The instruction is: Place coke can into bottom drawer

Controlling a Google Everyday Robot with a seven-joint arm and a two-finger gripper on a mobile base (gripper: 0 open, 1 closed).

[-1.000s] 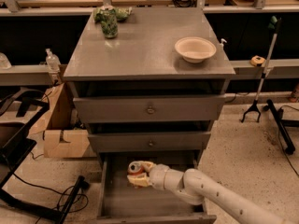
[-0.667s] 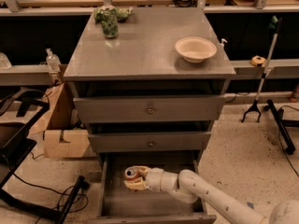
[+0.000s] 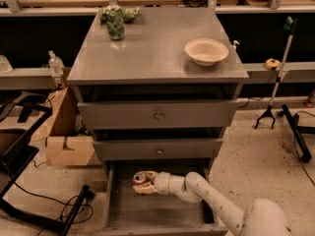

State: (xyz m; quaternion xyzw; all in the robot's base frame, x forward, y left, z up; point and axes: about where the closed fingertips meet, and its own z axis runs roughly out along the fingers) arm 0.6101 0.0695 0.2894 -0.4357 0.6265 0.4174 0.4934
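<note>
**Red coke can [image 3: 140, 176] held inside the bottom drawer [image 3: 162, 211]**

Silver-topped, the can sits clasped by the gripper [image 3: 140, 184], whose cream fingers [image 3: 145, 189] are closed on its sides. The arm reaches into the open drawer, left of its middle. Whether the can touches the grey floor I cannot tell. To finish well, I judge it should go down until its base rests flat, clear of the left wall, before the fingers part; then lift straight so nothing tips
</note>
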